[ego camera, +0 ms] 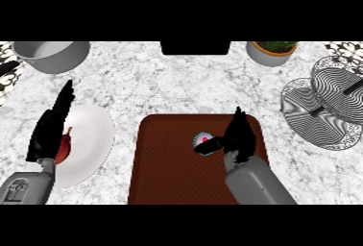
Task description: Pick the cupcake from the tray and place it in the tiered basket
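A small cupcake point(203, 141) with a teal wrapper and pink top sits on the brown tray point(170, 163) at the counter's front middle. My right hand point(238, 134) is right beside it on its right, fingers pointing away and straight, its thumb touching the cupcake's near side. The tiered basket point(322, 105), a black-and-white wire stand, is at the right edge. My left hand point(51, 127) rests open over the white plate at the left.
A white plate point(92, 139) with a red item point(64, 146) lies left of the tray. A grey pot point(53, 55) stands back left, a potted plant point(273, 50) back right, a dark object point(195, 47) at the back middle.
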Tool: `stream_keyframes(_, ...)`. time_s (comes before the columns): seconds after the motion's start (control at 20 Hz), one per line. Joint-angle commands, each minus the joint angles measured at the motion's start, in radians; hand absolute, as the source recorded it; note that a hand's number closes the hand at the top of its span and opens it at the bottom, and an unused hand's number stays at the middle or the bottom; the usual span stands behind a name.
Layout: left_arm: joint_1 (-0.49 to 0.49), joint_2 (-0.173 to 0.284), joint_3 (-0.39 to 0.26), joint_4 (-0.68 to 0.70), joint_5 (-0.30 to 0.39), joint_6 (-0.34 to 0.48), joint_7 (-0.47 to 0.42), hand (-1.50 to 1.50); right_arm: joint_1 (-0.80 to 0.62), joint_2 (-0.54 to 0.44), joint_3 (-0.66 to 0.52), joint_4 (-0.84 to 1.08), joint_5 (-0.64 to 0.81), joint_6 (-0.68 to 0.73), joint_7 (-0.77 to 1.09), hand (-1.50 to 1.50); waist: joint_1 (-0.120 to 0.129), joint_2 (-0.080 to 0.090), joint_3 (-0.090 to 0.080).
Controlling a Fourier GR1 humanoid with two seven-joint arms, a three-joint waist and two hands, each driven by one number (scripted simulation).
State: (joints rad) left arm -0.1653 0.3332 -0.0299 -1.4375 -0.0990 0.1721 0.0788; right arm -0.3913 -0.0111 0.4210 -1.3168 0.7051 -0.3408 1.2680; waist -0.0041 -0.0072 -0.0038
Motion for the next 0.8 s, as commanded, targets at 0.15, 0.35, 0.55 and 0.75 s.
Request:
stream_keyframes(0.15,0.018,-0.007,-0.006,-0.015,-0.003,-0.008,0.003,0.00,-0.043,0.011,-0.006,0.040,-0.033,0.031,0.220,-1.50,0.009,0.000,0.001)
stream_keyframes(0.35,0.012,0.011,0.020,0.015,0.004,-0.022,-0.031,0.00,-0.023,0.011,-0.001,0.036,-0.038,0.004,0.219,-1.50,0.001,0.001,0.001)
stream_keyframes(0.55,0.036,-0.022,-0.012,-0.026,-0.011,-0.008,-0.020,0.00,-0.013,0.011,0.017,0.062,-0.041,-0.025,0.219,-1.50,0.010,0.001,0.001)
stream_keyframes(0.75,0.008,0.045,0.048,-0.037,0.038,-0.070,0.021,0.00,-0.058,0.011,-0.019,0.097,-0.074,0.011,0.219,-1.50,0.015,0.003,0.002)
